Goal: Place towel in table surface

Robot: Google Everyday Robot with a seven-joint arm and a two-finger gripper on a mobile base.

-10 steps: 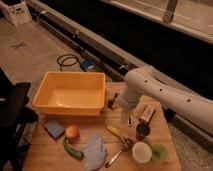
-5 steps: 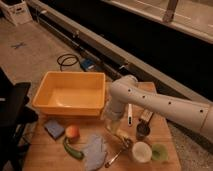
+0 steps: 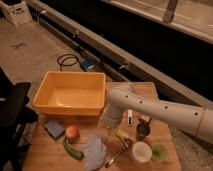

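The arm has swung left since the earlier frames, bringing the gripper [image 3: 111, 123] down in front of the yellow tub [image 3: 70, 94], while the towel [image 3: 95, 150] has stayed put. The one towel lies crumpled at the lower centre of the frame on the table surface [image 3: 50, 155], below the gripper and apart from it. The gripper's fingers are spread and appear to hold nothing, though its outline is smeared. Just left of the towel is one green pepper [image 3: 72, 149], above that one orange fruit [image 3: 73, 131], and further left one blue sponge [image 3: 54, 128]. To the right lie one metal utensil [image 3: 117, 157], one yellowish thing [image 3: 122, 137] too vague to name, one white cup [image 3: 141, 151], one dark cup [image 3: 142, 131] and one green round object [image 3: 160, 152]. The tub is the only one. The arm [image 3: 165, 112] is cut off at the right edge and the table at the bottom edge.
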